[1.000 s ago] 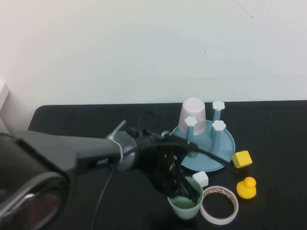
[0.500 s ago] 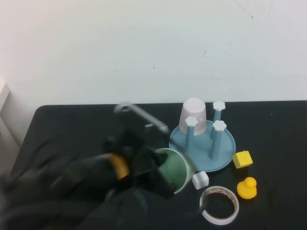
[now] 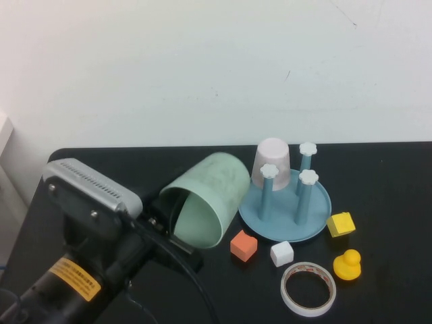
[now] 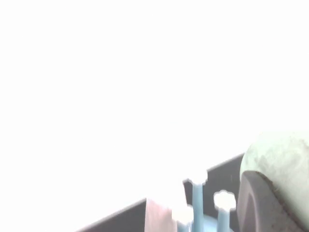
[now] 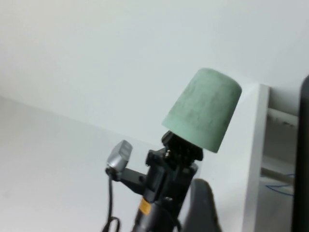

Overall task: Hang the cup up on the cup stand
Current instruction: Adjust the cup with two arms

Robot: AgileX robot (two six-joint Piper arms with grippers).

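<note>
The left arm point(image 3: 88, 256) rises from the near left, its left gripper point(image 3: 169, 212) clamped on the rim of the cup point(image 3: 206, 198), which is lifted, tipped on its side, just left of the cup stand point(image 3: 287, 202). A whitish-pink cup point(image 3: 271, 163) sits upturned on a far post. Nearer lie a tape roll point(image 3: 308, 289), yellow duck point(image 3: 347, 264), yellow block point(image 3: 340, 223), orange block point(image 3: 244, 245) and white cube point(image 3: 282, 253). The right gripper is out of sight.

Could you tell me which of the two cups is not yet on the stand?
The mint-green cup, held tilted above the table by the left tool. The whitish-pink cup already sits upside down on the cup stand. The right tool is out of view.
</note>
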